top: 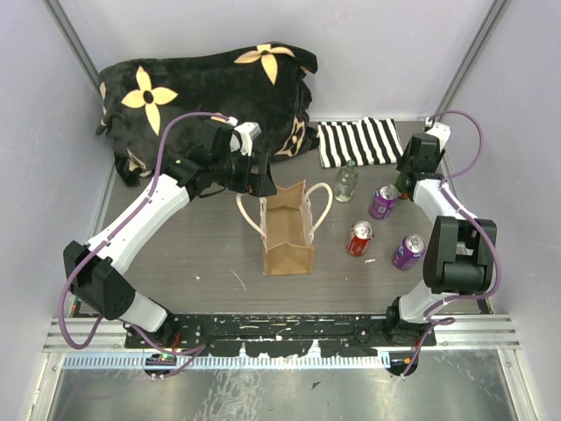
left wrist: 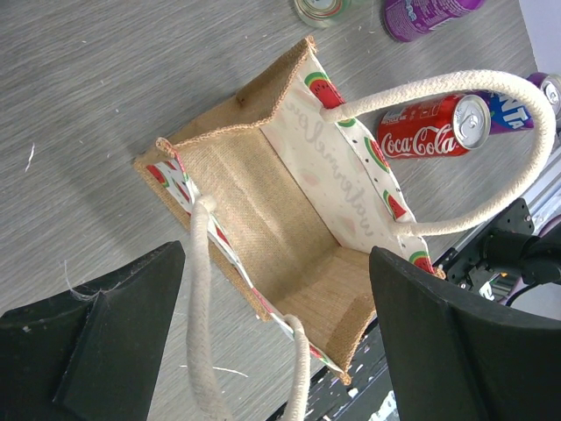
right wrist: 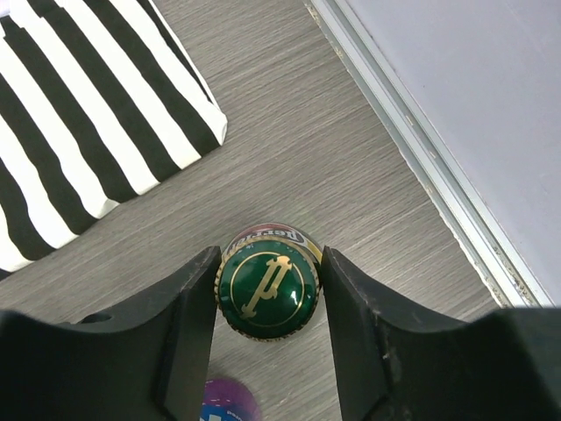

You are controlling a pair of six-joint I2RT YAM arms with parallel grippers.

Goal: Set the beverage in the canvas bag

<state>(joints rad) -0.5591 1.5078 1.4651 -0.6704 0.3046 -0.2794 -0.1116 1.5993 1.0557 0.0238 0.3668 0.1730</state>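
The tan canvas bag (top: 287, 230) stands open mid-table with two cream rope handles. In the left wrist view its inside (left wrist: 289, 228) holds nothing. My left gripper (top: 261, 180) is open and hovers above the bag's far end, its fingers (left wrist: 96, 342) spread either side of the mouth. My right gripper (top: 405, 178) is closing on the cap of a green Perrier bottle (right wrist: 263, 298), which stands upright between the pads (right wrist: 188, 307). Most of the bottle is hidden under the gripper in the top view.
A clear glass bottle (top: 347, 181), a purple can (top: 383, 201), a red Coke can (top: 360, 238) and a second purple can (top: 408, 251) stand right of the bag. A striped cloth (top: 359, 142) and a black flowered cushion (top: 210, 96) lie at the back. The wall rail (right wrist: 421, 149) runs close by on the right.
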